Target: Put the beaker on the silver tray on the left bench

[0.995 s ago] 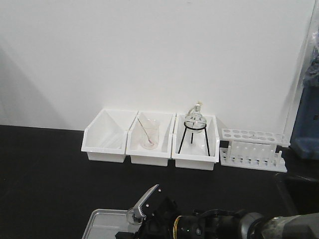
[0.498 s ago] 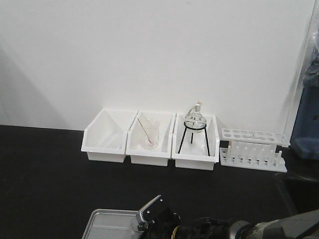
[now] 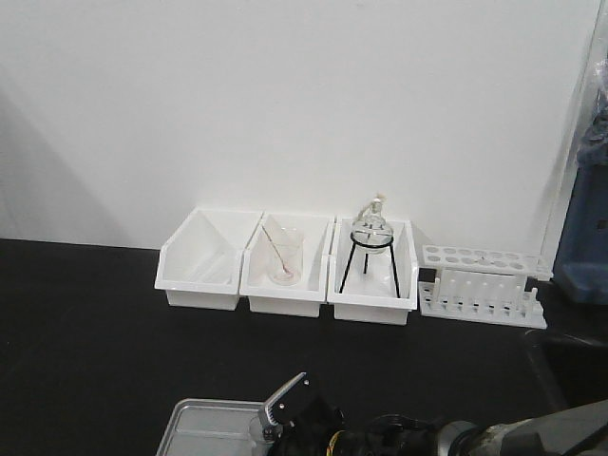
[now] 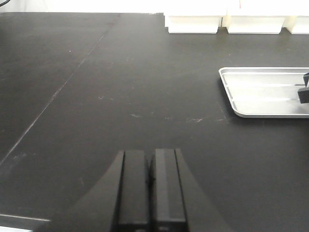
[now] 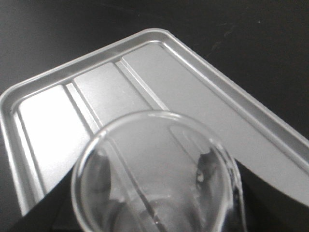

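- The right gripper (image 3: pixel 277 410) clamps the beaker (image 5: pixel 154 179), upright, mouth toward the wrist camera.
- The tray (image 5: pixel 145 92) lies directly beneath, near the bench's (image 3: pixel 85 351) front edge.
- The left gripper (image 4: pixel 150 188), fingers together and empty, idles well apart from the tray.
- White bins (image 3: pixel 285 266) line the back edge; nothing blocks the descent.

Plain white wall (image 3: pixel 285 95) fills upper half of my front view, soft shadow at far left. Black matte worktop (image 3: pixel 85 342) spans lower half; from my left wrist it shows faint scratches and long seam running diagonally at left. Three white plastic bins (image 3: pixel 285 266) in row against wall, centre of frame. White test-tube rack (image 3: pixel 483 285) just right of them. Blue object (image 3: pixel 584 218) at right edge, partly cut off. Light even, diffuse.
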